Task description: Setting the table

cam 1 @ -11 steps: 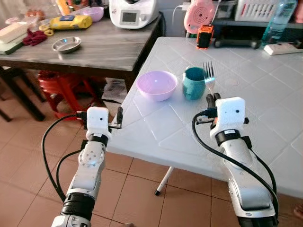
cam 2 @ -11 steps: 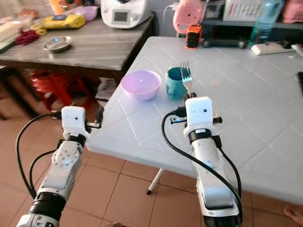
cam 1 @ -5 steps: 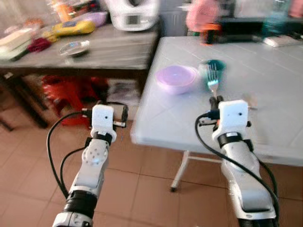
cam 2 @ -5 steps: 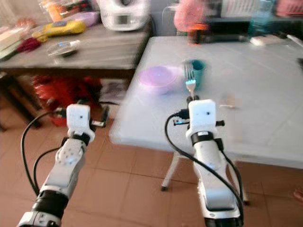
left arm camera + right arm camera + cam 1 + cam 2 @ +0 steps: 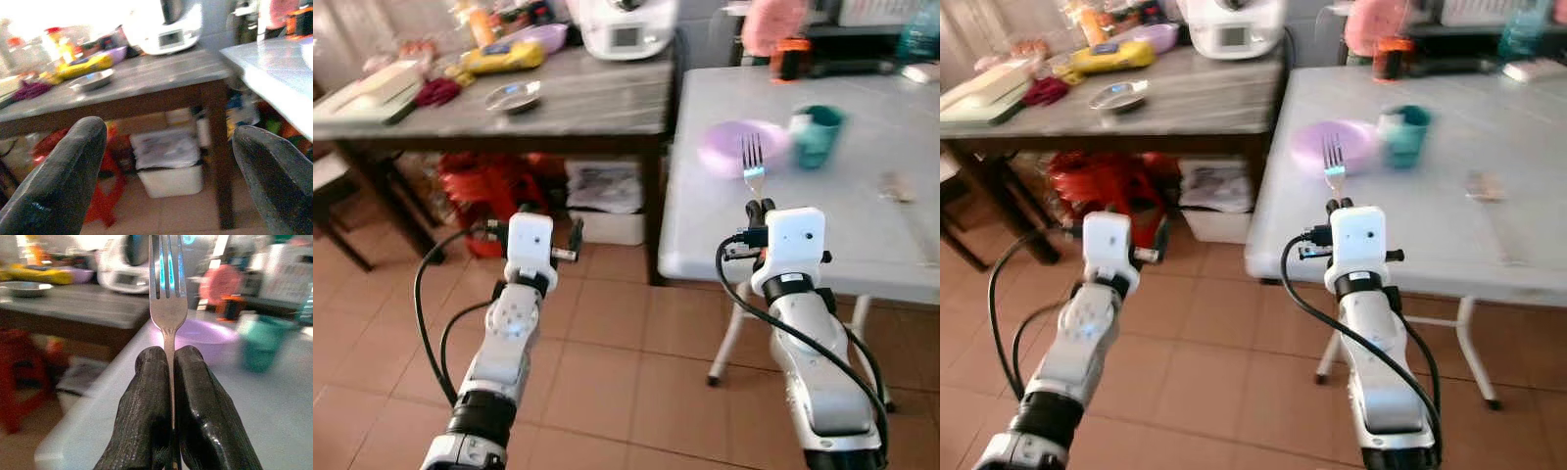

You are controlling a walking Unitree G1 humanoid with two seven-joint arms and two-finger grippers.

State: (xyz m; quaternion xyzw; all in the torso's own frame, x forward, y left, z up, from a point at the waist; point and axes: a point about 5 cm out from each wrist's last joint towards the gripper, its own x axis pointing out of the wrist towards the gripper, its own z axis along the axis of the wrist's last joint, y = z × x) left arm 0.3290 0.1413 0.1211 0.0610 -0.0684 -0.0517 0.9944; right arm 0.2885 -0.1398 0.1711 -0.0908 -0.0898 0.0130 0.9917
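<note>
Fork [image 5: 167, 308] about level in the right gripper [image 5: 168, 363], tines forward, its handle pinched between the two black fingers [image 5: 146, 396] pressed tight on either side. We take the white table [image 5: 803, 245] as our landmark: the right gripper hangs at its near edge, the fork's tines lining up with the purple bowl [image 5: 736, 147] on the table's near left part. A teal cup [image 5: 815, 137] stands just beside the bowl, on the side away from the wooden table [image 5: 558, 103]. That wooden table sits to the left of the white one and carries a steel dish [image 5: 512, 96], a yellow object [image 5: 504, 57] and a white appliance [image 5: 622, 22]. Our left gripper [image 5: 168, 161] hangs off the white table's left corner, over the tiled floor [image 5: 607, 382], fingers [image 5: 63, 181] spread wide and holding nothing. Red stool [image 5: 489, 181] and a white bin [image 5: 171, 178] under the wooden table. Pictures somewhat blurred.
</note>
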